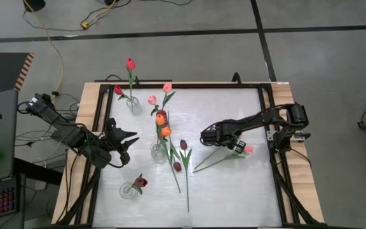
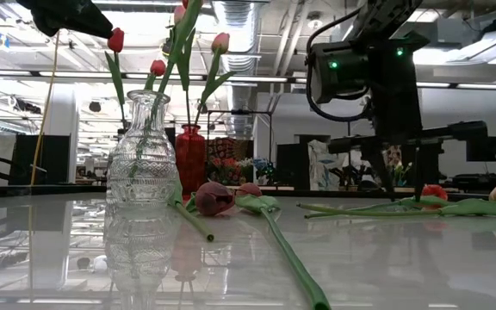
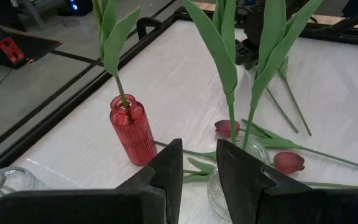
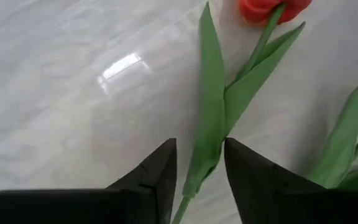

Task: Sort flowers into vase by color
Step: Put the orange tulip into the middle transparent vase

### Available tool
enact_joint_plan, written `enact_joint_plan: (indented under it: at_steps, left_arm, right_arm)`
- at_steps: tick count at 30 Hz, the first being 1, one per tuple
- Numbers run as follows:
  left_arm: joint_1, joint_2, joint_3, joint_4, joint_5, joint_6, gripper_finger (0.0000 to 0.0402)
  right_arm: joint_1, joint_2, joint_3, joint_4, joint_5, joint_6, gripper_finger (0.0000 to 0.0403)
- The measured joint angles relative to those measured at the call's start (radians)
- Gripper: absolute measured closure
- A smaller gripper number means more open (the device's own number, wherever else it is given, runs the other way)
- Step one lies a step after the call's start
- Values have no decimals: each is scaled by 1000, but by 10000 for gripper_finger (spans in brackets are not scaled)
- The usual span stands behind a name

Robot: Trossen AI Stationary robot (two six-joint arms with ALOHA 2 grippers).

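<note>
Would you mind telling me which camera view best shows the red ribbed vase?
The left wrist view: the red vase stands unobstructed, ribbed body and neck visible, holding one green stem. The low view shows it partly hidden behind the clear vase. I cannot pick it out with confidence in the high view, and the right wrist view misses it.

Both arms are matt black, built of chunky jointed segments with thin black cables looped along them. The right tool [image 4: 197, 171] ends in two broad, wedge-shaped black fingers, as does the left tool [image 3: 194, 168]. From table height, the right arm's boxy black wrist housing [image 2: 364, 69] carries two small green lights
</note>
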Motion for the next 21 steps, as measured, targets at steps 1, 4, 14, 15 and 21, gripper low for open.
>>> enact_joint_plan:
  at_steps: [1,4,14,15,21]
  left_arm:
    - [0,0,0,0,0,0,316]
    - [0,0,0,0,1,0,316]
    - [0,0,0,0,2,0,316]
    - [0,0,0,0,2,0,316]
    - [0,0,0,0,2,0,316]
  right_arm:
    - [0,0,0,0,0,0,253]
    - [0,0,-2,3,0,-6,270]
    - [17,-4,-71,125,12,-8,280]
    - [16,-4,-71,126,11,-8,281]
    - [17,-3,-72,128,19,-11,307]
